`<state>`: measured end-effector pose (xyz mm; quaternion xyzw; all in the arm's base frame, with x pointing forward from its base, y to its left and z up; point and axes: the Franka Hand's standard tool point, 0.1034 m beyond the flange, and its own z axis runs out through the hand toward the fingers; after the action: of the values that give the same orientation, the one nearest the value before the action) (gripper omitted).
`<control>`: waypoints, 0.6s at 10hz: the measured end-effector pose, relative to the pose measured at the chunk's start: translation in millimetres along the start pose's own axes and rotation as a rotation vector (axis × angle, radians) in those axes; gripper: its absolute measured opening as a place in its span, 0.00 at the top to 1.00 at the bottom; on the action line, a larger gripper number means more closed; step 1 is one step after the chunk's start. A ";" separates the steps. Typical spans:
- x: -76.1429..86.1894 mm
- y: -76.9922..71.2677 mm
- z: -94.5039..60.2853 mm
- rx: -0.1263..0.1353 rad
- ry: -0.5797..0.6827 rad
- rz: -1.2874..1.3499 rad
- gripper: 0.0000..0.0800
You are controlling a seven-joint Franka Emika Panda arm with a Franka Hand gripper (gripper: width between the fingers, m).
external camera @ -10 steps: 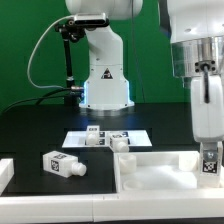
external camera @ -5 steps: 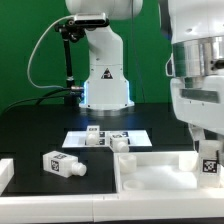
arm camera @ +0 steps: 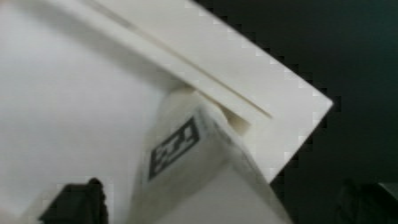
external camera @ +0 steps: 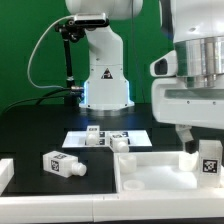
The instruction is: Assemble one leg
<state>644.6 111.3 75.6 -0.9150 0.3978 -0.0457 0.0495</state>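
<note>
The arm has turned; the end effector (external camera: 200,150) stands open over a tagged leg (external camera: 210,158). Centre both fingers before closing.

A flat green wall (external camera: 30,40) fills the upper left of the exterior view and shows again in a strip at the upper right. Below it a black table (external camera: 35,135) spans the middle of the frame, matte and evenly lit, with only soft shadows. The wrist view shows the same dark surface along its right side.
</note>
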 end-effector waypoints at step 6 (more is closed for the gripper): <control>-0.7 1.3 9.1 0.004 0.017 -0.203 0.64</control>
<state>644.3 111.4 66.4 -0.9501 0.3033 -0.0593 0.0432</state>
